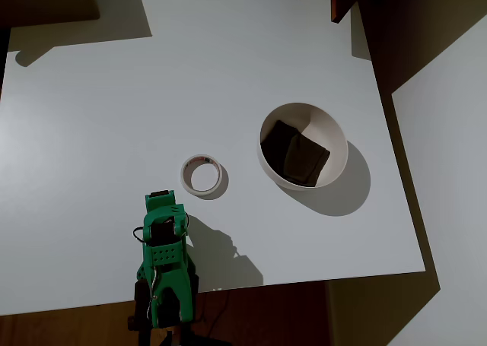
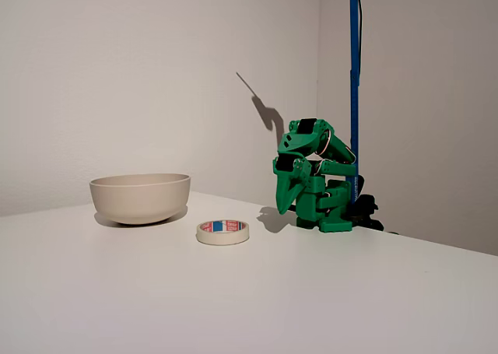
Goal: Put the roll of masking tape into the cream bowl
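Tape (image 1: 202, 176) lies flat on the desk (image 1: 91, 133), untouched; folded arm's jaws (image 2: 286, 202) hold nothing, opening unclear. Next: reach, grip the ring, carry to bowl (image 1: 335, 137).

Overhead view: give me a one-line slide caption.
Green arm folded at the table edge, tape roll lying flat beside the cream bowl holding dark square pieces.

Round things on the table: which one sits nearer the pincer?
The roll of masking tape, the small flat ring just ahead of the pincer. The cream bowl is much larger, deep-walled and farther off, holding dark brown pieces.
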